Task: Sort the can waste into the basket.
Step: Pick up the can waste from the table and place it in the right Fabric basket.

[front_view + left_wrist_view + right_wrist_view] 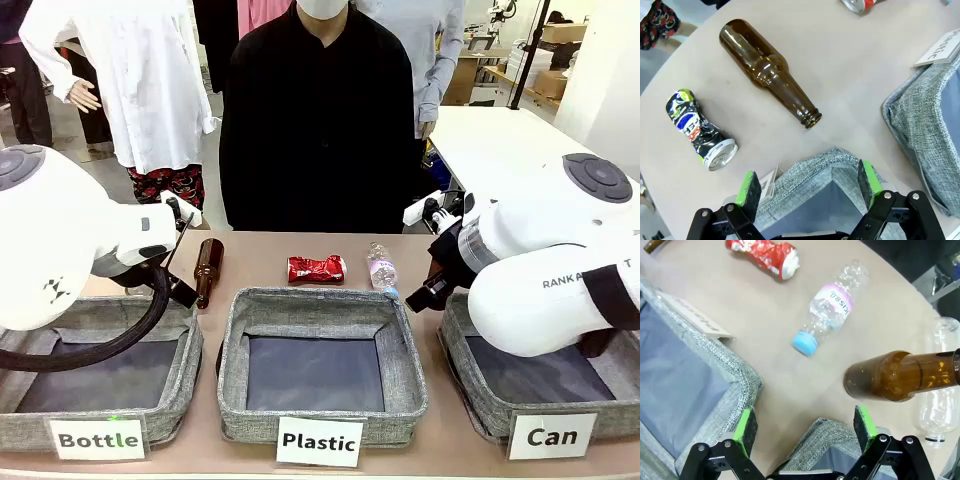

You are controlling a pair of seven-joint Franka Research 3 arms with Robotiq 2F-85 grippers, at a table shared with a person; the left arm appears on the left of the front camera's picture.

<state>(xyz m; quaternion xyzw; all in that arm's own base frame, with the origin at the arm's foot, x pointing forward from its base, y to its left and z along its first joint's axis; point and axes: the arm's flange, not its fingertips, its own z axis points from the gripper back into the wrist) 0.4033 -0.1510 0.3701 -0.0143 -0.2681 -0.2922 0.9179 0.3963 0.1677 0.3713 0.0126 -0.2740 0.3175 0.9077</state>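
Note:
The shiny red crushed can (316, 268) lies on the table behind the middle bin, and shows again in the right wrist view (765, 255). On its side left of a brown bottle lies the dark printed crushed can (697, 131). The grey basket labelled "Can" (480, 410) stands at the front right, under my right arm. My right gripper (805, 427) hangs open and empty over that basket's far corner (825, 435). Open and empty too, my left gripper (809, 182) hovers over a corner of the "Bottle" bin (812, 167), near the dark can.
The "Plastic" bin (320, 300) stands in the middle and the "Bottle" bin (190, 380) at the left. One brown bottle (207, 270) lies behind the left bin, another (900, 375) stands upright near my right gripper. Two clear plastic bottles (832, 310) (940, 405) lie nearby. A person stands across the table.

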